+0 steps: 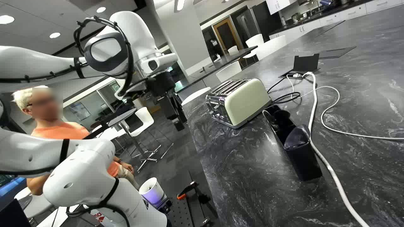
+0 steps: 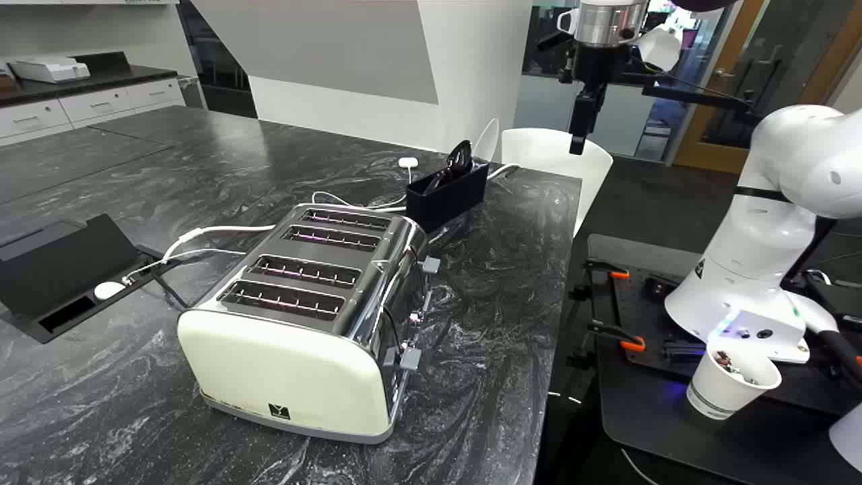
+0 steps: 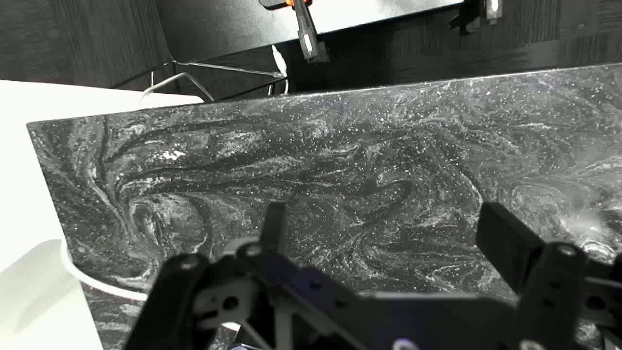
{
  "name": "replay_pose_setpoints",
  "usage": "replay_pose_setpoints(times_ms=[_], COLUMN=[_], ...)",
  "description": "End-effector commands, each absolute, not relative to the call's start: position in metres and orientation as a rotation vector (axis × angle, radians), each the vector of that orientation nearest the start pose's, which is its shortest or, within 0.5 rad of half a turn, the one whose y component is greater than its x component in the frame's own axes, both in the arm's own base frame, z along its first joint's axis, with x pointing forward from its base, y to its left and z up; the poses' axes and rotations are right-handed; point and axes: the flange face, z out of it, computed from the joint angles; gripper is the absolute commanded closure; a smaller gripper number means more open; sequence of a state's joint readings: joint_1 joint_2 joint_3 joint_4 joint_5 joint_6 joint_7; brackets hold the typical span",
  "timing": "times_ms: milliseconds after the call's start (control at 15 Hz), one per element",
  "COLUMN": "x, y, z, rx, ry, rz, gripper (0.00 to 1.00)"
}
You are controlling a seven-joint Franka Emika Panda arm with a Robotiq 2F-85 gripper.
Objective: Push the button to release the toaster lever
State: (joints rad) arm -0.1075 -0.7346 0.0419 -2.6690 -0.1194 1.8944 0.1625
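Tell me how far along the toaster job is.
Done: nothing certain; the toaster stands on the counter, and its slots glow pinkish, so it may be on.

In hand: nothing; the gripper is open on air, apart from the toaster in both exterior views.

Left: probably moving to the side with the levers, then pressing the button, which is too small to pick out.

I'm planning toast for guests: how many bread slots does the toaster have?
4, in a row atop the toaster: in an exterior view, the nearest slot, second slot, third slot and farthest slot.
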Motion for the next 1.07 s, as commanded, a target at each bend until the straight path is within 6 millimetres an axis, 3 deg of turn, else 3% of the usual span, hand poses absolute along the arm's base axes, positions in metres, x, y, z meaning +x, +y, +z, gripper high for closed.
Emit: replay_pose_setpoints(times_ms=[0,267,400,800,1000], x=[0.32,0.32,0.319,0.303,0.31], y=[-0.03,-0.03,-0.015,0.076,0.135], z=[0.454,0.454,0.45,0.445,0.435], rx=[-3.267,-3.267,-3.231,-3.128,-3.101], ry=[0.326,0.326,0.296,0.12,0.178], rz=[0.059,0.058,0.015,-0.064,-0.21], gripper=[0.0,0.0,0.0,0.0,0.0])
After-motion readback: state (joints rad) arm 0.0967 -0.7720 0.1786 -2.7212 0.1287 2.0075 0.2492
